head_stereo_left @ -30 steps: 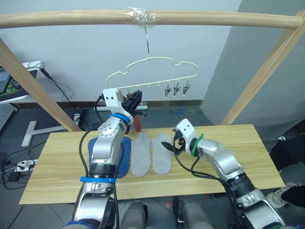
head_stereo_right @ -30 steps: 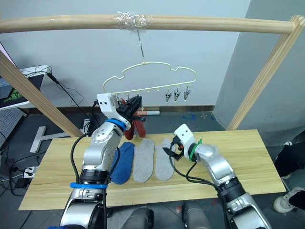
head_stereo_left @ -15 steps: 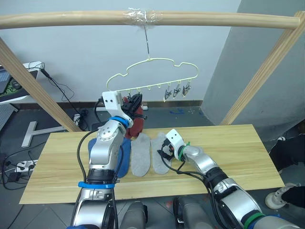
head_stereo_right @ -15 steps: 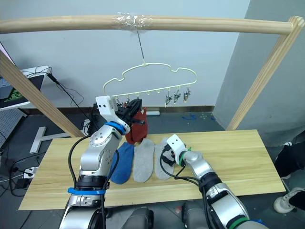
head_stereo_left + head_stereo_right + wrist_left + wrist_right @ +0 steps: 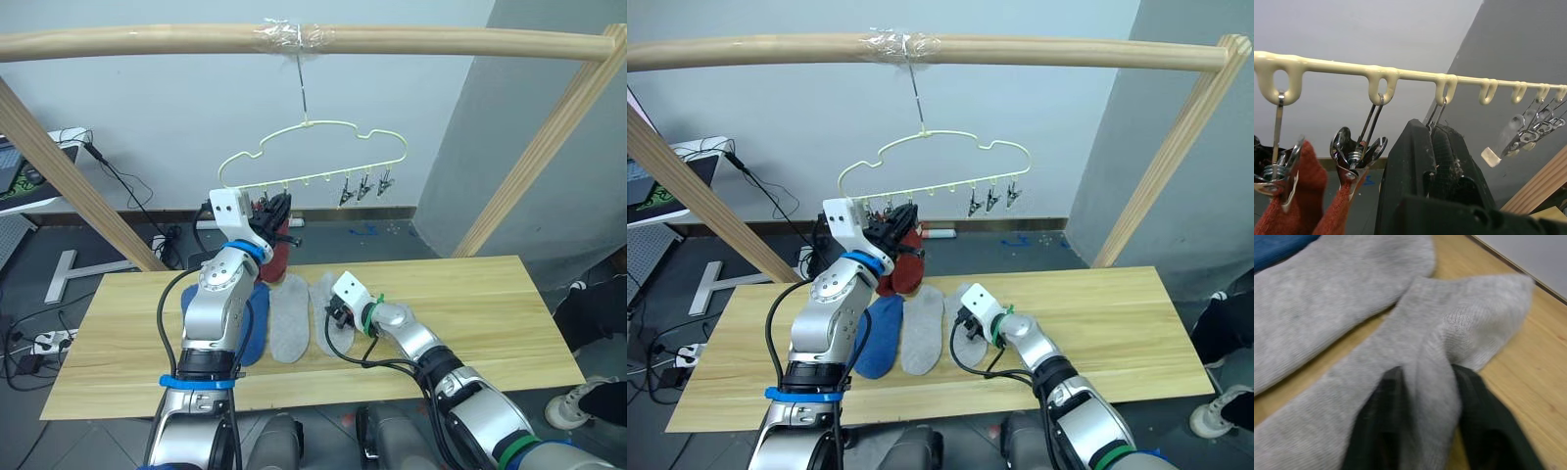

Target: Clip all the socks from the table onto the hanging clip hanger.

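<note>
- Pale yellow-green wire forms the clip hanger point(image 5: 312, 147), which hangs by its metal hook from a taped spot on the wooden frame bar point(image 5: 294, 37), above the far edge of the table point(image 5: 490, 313).
- Three dark clips point(image 5: 363, 188) dangle bare near the hanger's right end.
- Rust-red socks point(image 5: 904, 257) hang from clips at the hanger's left end; in the left wrist view, red knit point(image 5: 1300, 196) is pinched in two metal clips there.
- Raised to the hanger's lower rail is the left gripper point(image 5: 275, 211), its black fingers point(image 5: 1415, 161) pressed close together just under the third loop from the hanger's left end. Whether anything lies between them I cannot tell.
- On the table below the hanger lie a blue sock point(image 5: 880, 335) and two light grey socks side by side, the left grey sock point(image 5: 923, 329) just right of the blue one.
- Low on the table, below the hanger's middle, the right gripper point(image 5: 338, 310) sits on the right grey sock point(image 5: 1415, 382).
- Its two black fingers point(image 5: 1476, 426) pinch a raised fold of that grey fabric between them, with the sock's cuff spread on the wood beyond.
</note>
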`<state>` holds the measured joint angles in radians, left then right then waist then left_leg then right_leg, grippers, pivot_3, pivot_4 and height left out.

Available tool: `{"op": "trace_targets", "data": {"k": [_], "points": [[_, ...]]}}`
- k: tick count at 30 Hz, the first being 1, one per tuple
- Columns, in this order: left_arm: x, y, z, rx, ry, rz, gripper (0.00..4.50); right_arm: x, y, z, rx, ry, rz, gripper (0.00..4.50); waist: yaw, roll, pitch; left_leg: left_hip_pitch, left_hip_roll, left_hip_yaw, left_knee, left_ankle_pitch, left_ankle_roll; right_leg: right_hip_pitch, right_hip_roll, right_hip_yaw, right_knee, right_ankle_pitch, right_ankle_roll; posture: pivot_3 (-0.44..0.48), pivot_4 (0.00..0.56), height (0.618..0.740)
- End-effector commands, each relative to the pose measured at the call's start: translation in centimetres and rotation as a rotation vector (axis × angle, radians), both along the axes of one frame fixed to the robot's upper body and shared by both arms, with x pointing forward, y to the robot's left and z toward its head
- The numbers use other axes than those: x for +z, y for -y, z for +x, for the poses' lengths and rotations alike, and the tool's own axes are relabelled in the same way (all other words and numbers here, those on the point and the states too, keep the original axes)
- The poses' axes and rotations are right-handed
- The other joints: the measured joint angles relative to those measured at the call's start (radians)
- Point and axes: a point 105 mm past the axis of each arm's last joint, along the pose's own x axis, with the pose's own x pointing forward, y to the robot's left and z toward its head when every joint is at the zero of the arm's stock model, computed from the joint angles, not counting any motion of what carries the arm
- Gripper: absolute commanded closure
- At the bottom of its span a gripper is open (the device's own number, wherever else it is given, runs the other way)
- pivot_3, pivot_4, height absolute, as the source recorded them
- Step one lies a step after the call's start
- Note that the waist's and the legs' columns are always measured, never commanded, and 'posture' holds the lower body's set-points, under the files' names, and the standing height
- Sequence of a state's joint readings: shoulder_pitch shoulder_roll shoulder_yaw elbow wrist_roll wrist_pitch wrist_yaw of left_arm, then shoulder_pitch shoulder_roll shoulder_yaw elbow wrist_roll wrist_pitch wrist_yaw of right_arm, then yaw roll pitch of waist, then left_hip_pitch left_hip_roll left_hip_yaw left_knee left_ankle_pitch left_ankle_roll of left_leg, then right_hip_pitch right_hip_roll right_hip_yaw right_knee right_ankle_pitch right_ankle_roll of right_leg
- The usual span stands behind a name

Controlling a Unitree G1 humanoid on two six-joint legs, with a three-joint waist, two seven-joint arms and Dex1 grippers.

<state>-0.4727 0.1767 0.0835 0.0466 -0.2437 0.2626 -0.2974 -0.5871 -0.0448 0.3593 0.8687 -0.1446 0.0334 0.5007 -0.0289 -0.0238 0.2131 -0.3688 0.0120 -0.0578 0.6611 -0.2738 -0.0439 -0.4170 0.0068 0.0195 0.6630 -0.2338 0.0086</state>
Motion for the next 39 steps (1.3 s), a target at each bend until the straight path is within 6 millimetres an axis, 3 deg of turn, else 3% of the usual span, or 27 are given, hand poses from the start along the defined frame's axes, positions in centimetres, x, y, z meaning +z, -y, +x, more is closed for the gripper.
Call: {"op": "trace_targets", "data": {"k": [1, 3, 10, 14, 17, 26, 39], "points": [[0.2, -0.2, -0.3, -0.001, 0.009, 0.013, 4.5, -3.0, 2.8, -1.4, -0.01, -0.07, -0.102, 4.46, 0.0, 0.0, 0.0, 0.003, 0.0, 0.0, 0.0, 0.0, 0.0, 0.003, 0.0, 0.0, -0.001, 0.0, 0.0, 0.064, 0.2, 0.74], [0.1, -0.1, -0.3, -0.015, -0.004, -0.002, 4.5, -2.5, 3.4, -1.2, 0.005, -0.035, -0.101, 4.46, 0.001, 0.0, 0.0, 0.006, -0.001, 0.0, 0.0, 0.0, 0.0, 0.007, 0.0, 0.0, -0.002, 0.0, 0.0, 0.064, 0.2, 0.74], [-0.2, 0.0, -1.4, -0.121, -0.083, -0.13, 4.5, 2.2, 4.5, -1.9, 0.184, 0.114, -0.013, 4.46, 0.0, 0.0, 0.001, 0.004, -0.001, 0.0, -0.001, 0.0, 0.0, 0.007, 0.0, 0.0, -0.004, 0.0, 0.001, 0.051, 0.21, 0.74], [-0.9, -0.3, -2.5, -0.237, -0.232, -0.312, 4.5, 7.2, 4.2, -2.3, 0.325, 0.351, -0.015, 4.46, -0.009, 0.001, 0.005, 0.004, 0.0, 0.0, -0.002, -0.001, 0.0, 0.005, 0.0, 0.0, -0.004, 0.0, 0.001, 0.03, 0.211, 0.74], [-0.6, -0.2, -2.8, -0.272, -0.27, -0.381, 4.5, 9.2, 3.2, -2.1, 0.357, 0.441, -0.018, 4.46, -0.012, 0.001, 0.005, 0.005, 0.0, 0.0, -0.001, -0.001, 0.0, 0.005, 0.003, -0.001, -0.004, 0.0, 0.001, 0.022, 0.21, 0.74], [-0.1, 0.5, -3.5, -0.328, -0.31, -0.437, 4.5, 12.1, 1.0, -1.9, 0.434, 0.611, -0.059, 4.46, -0.006, 0.001, 0.005, 0.003, 0.0, -0.001, -0.002, -0.001, -0.001, 0.005, 0.004, 0.0, -0.005, -0.001, 0.0, 0.021, 0.209, 0.74], [-0.7, 0.3, -4.0, -0.314, -0.323, -0.413, 4.5, 14.2, 0.4, -1.9, 0.454, 0.71, -0.068, 4.46, -0.003, 0.0, 0.007, 0.003, 0.0, -0.001, -0.002, -0.001, -0.001, 0.005, 0.0, 0.001, -0.007, -0.001, 0.0, 0.033, 0.219, 0.74]]}}
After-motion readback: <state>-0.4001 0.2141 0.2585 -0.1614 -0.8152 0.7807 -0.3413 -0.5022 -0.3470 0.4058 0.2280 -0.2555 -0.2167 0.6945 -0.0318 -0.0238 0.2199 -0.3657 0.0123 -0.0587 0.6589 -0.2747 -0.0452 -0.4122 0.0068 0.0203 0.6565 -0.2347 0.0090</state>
